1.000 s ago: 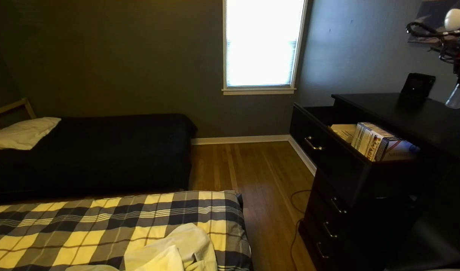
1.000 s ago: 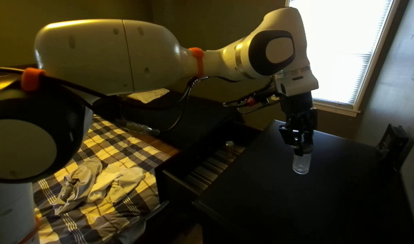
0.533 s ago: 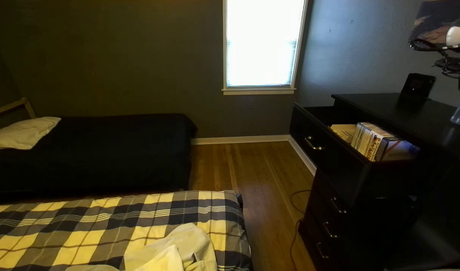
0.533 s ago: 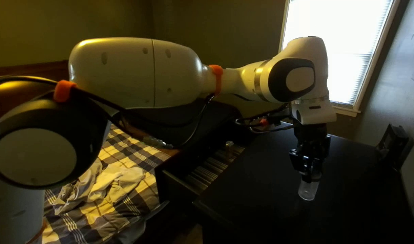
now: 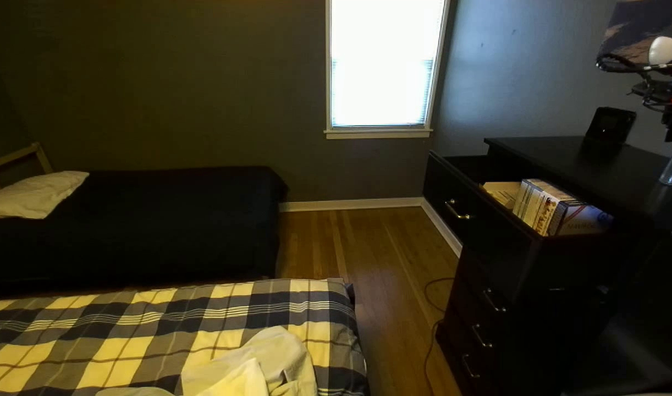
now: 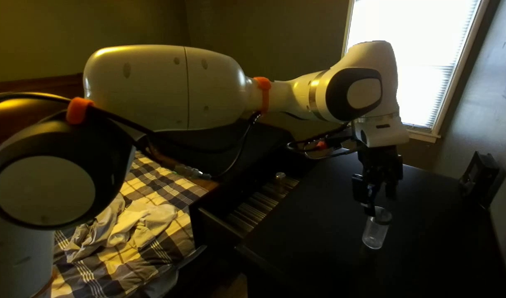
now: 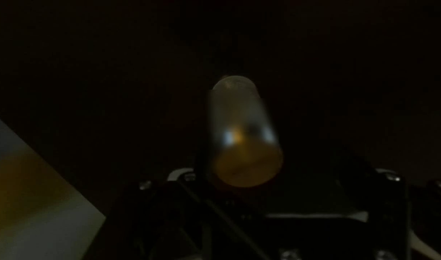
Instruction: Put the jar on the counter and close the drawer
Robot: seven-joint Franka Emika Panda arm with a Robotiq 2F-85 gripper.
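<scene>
We see the jar (image 6: 376,235) standing on the counter (image 6: 319,240), the gripper (image 6: 380,203) wide just above it.
In both exterior views the clear jar rests on the black counter. The 2 fingers (image 6: 369,210) are well spread; in an exterior view 1 fingertip overlaps the jar's rim in our line of sight, while in an exterior view, where the edge cuts off part of the gripper, we make out a thin gap over the jar. The wrist view gives us the jar blurred, its near end tinted orange. The drawer (image 5: 490,236) is pulled out, and inside we see a row of cases (image 5: 545,206) beside pale papers (image 5: 504,192). A black stand (image 6: 480,176) sits on the counter near the wall (image 6: 480,103), well apart from the jar. We also see a plaid bedspread (image 5: 121,335) with rumpled cloth (image 5: 284,352) on it.
</scene>
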